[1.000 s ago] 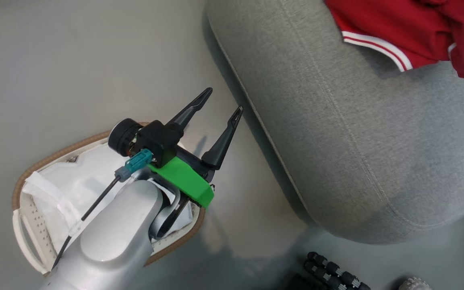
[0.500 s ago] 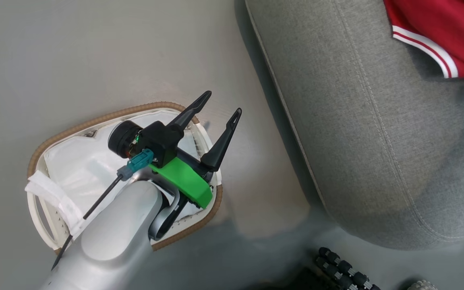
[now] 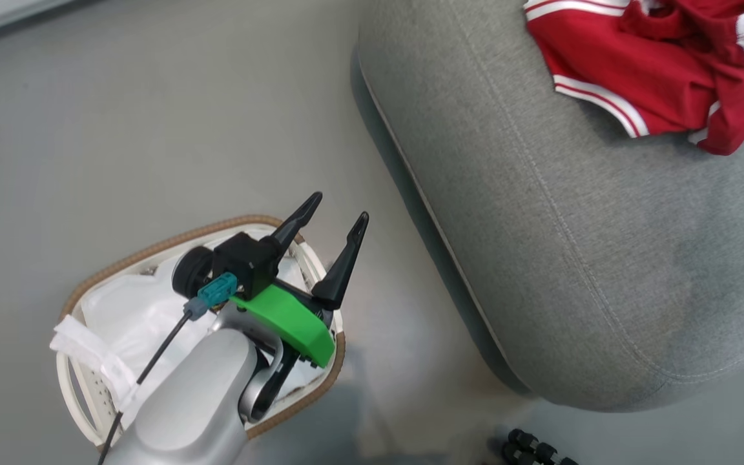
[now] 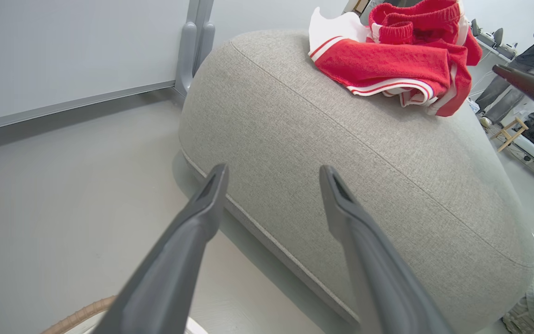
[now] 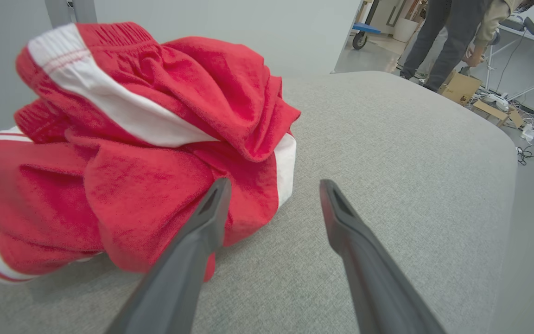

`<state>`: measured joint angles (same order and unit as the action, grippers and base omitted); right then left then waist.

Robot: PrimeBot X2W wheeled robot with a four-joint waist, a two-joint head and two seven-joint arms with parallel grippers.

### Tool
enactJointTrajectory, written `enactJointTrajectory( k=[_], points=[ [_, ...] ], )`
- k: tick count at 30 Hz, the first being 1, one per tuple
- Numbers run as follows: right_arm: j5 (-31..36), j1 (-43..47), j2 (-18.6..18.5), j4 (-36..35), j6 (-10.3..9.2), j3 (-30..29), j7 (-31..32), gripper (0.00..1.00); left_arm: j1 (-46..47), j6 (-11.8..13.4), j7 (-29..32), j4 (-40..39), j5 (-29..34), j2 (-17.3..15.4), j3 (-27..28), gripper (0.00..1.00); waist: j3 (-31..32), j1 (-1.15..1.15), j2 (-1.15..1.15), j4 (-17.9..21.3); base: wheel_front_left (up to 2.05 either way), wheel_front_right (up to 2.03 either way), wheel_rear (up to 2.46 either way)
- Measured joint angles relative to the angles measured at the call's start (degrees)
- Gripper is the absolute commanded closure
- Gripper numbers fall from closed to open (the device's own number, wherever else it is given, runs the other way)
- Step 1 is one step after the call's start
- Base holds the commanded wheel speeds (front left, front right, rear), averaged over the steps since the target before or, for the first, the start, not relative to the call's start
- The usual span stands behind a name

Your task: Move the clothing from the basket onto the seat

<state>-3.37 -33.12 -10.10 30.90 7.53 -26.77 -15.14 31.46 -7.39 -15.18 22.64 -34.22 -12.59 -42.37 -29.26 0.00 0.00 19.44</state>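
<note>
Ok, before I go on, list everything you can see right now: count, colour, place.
floor: grey, all around
seat: one, light grey, on the floor
clothing: one heap, garment count unclear, red with white trim, on the seat's top
basket: one, white with brown rim, on the floor left of the seat
liner: one, white, inside the basket
rollers: black, ribbed, cut off at the head view's bottom edge
person: at least one, dark trousers, background beyond the seat
cardboard box: one, brown, floor near that person
left gripper: open, empty, above the basket
right gripper: open, empty, over the seat beside the clothing
</note>
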Motion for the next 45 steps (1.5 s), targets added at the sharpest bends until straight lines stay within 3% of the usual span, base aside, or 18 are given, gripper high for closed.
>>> enactJointTrajectory(
  k=[8, 14, 30, 37, 45],
  points=[
    [-2.80, 8.37, 0.37, -6.48, 0.00, 7.55, 0.00, 0.00, -6.67, 0.00, 0.01, 1.68, 1.71, 2.35, 5.77, 0.00, 7.19, 0.00, 0.00, -0.12, 0.00, 0.00, 0.00],
    [-4.92, 12.26, 2.20, -7.39, 0.00, 12.69, 0.00, 0.00, -11.82, 0.00, 0.01, 4.35, 4.47, 4.03, 12.96, 0.00, 12.02, 0.00, 0.00, -1.98, 0.00, 0.00, 0.00],
    [-6.91, 13.16, 7.03, -7.80, 0.00, 26.46, 0.01, 0.00, -20.27, 0.00, 0.00, 5.33, 14.78, 7.84, 36.75, 0.00, 18.36, 0.00, 0.00, -13.74, 0.00, 0.00, 0.00],
    [-7.50, 14.41, 7.25, -7.68, 0.00, 28.86, 0.00, 0.00, -23.97, 0.00, 0.01, 3.85, 19.01, 9.24, 42.34, 0.00, 21.27, 0.00, 0.00, -16.93, 0.00, 0.00, 0.00],
    [-8.86, 19.63, 7.28, -6.67, 0.00, 30.39, 0.00, 0.00, -28.92, 0.00, 0.01, 2.74, 20.17, 9.70, 44.95, 0.00, 25.30, 0.00, 0.00, -17.99, 0.00, 0.00, 0.00]
  ],
)
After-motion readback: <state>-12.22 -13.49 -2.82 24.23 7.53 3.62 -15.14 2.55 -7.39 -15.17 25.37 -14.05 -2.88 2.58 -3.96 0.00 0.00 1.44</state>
